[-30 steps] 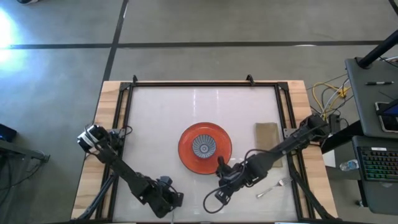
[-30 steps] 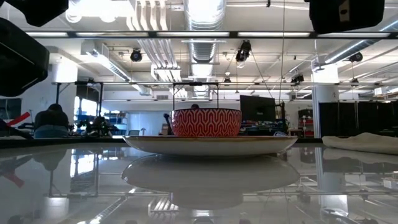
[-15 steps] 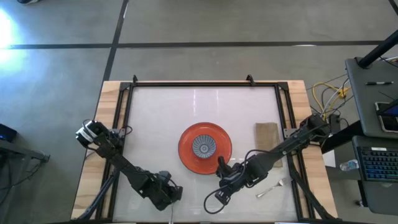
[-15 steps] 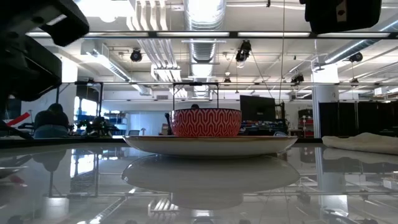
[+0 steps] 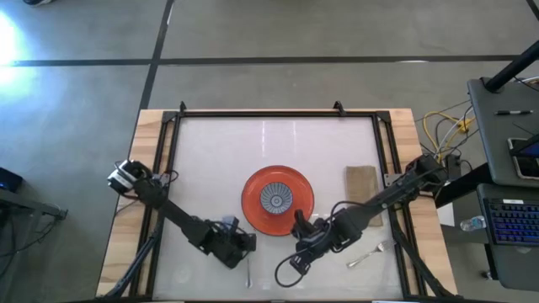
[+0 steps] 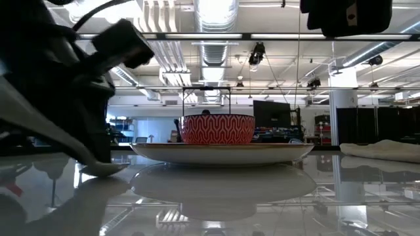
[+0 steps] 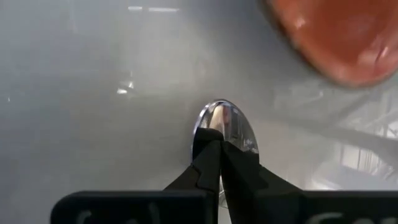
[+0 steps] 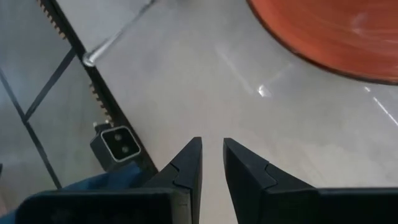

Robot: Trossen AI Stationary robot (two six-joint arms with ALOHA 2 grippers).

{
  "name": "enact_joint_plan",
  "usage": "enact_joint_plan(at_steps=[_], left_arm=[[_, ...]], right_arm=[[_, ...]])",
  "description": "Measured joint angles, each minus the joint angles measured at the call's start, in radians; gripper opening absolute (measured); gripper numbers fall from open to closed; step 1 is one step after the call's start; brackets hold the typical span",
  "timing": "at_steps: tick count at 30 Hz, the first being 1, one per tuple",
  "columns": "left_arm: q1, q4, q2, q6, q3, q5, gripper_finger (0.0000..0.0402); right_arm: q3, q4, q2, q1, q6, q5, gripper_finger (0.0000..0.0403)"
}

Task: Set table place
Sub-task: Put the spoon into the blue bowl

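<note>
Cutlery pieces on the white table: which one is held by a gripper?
The shiny metal spoon, clamped in the shut left gripper left of the orange plate. The metal fork lies free by the table's right edge, below the brown napkin.

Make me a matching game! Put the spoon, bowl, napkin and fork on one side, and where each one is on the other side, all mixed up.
Things:
1. spoon
2. bowl
3. napkin
4. fork

Places:
A. on the orange plate
B. in the left hand
C. lying flat right of the plate
D. near the table's front right corner

Pairs: 1-B, 2-A, 3-C, 4-D
</note>
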Motion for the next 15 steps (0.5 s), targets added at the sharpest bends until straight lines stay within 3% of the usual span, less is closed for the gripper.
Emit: enact_joint_plan(at_steps=[6, 15], left_arm=[[0.054, 0.029, 0.002, 0.022, -0.001, -0.046, 0.0], [0.076, 0.071, 0.002, 0.047, -0.001, -0.064, 0.0]], right_arm=[[0.0, 0.023, 0.003, -0.004, 0.086, 0.019, 0.0059], [0.0, 0.244, 0.119, -0.003, 0.139, 0.005, 0.0059]])
